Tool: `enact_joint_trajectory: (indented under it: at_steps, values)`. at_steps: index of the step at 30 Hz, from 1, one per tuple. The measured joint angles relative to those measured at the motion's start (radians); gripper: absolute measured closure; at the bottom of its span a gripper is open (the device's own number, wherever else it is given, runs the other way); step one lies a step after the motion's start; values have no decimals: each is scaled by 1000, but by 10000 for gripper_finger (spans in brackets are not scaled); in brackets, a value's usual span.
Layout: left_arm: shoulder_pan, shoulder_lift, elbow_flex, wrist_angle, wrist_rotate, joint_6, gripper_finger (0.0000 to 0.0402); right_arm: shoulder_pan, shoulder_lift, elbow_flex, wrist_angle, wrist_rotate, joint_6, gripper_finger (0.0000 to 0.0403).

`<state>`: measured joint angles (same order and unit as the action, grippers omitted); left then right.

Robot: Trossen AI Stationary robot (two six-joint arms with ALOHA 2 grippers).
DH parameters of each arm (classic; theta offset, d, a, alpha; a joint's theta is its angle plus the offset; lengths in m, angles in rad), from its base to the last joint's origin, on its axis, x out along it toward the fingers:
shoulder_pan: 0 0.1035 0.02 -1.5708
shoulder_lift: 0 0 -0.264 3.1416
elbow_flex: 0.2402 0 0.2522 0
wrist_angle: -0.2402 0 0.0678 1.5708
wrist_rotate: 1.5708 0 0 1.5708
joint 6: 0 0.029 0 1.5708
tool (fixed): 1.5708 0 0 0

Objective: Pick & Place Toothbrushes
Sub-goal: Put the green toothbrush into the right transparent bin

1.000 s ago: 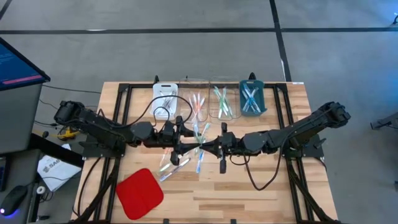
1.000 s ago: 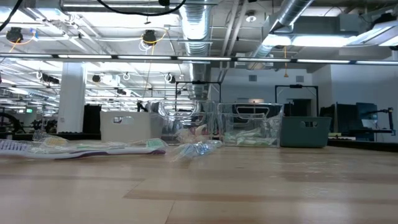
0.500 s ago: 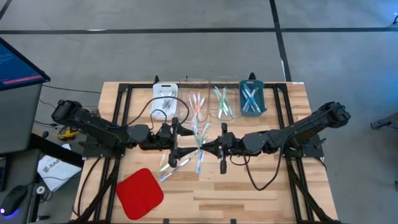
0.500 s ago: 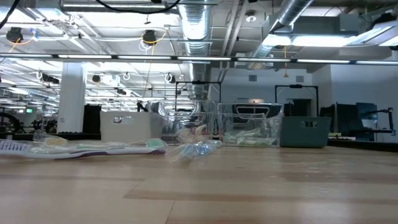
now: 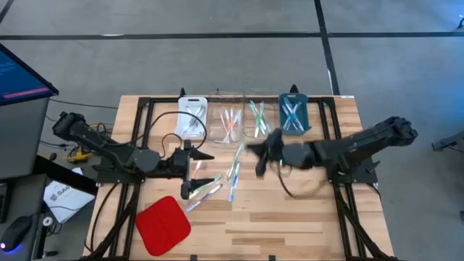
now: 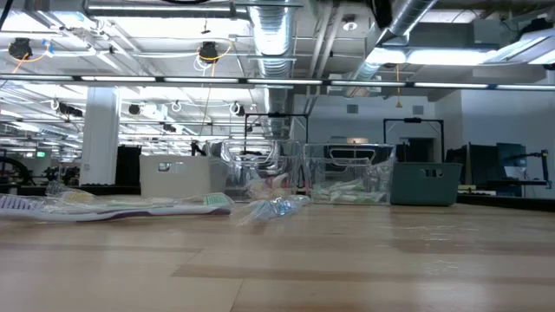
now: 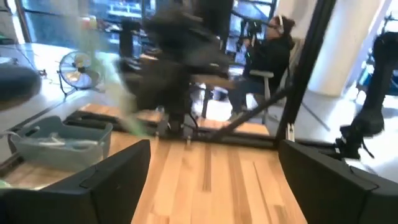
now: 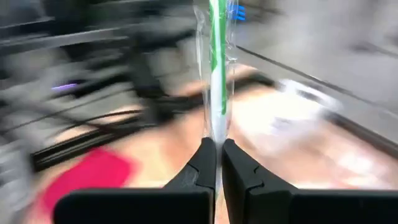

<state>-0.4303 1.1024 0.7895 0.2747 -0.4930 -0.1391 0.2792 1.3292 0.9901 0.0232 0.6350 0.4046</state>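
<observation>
Red pad (image 5: 162, 224) lay at the near left of the worktop (image 5: 290, 217). Left end effector (image 5: 190, 166) sat high over the worktop, left of centre, fingers spread wide and empty. Loose toothbrushes (image 5: 233, 172) lay scattered near the centre, some just right of that end effector. Along the far edge stood four trays: white tray (image 5: 192, 116), two clear trays (image 5: 243, 114) and teal tray (image 5: 293, 114), each with toothbrushes inside. Right end effector (image 5: 255, 148) was blurred in the high view, lifted just near of the clear trays; the right wrist view showed its fingers (image 8: 202, 163) clenched on a green wrapped toothbrush (image 8: 217, 68), which stood up from them.
</observation>
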Motion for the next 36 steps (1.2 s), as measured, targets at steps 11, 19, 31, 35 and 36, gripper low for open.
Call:
enact_joint_trajectory:
  at_steps: [11, 19, 31, 35, 36]
  values:
    - [-28, 68, -1, -42, 1, -5, 78, -586, 19, 2, -340, -309, 221, 402]
    - [-26, 67, -1, -41, -1, 2, 85, -773, 261, 145, -427, -529, 128, 402]
    - [-37, 67, -1, -60, 1, 2, 82, -714, 385, 285, -696, -382, 98, 400]
    - [-37, 67, -1, -64, 1, 0, 82, -698, 374, 285, -729, -374, 116, 401]
    - [-37, 67, -1, -66, 1, 0, 82, -693, 375, 285, -749, -373, 122, 401]
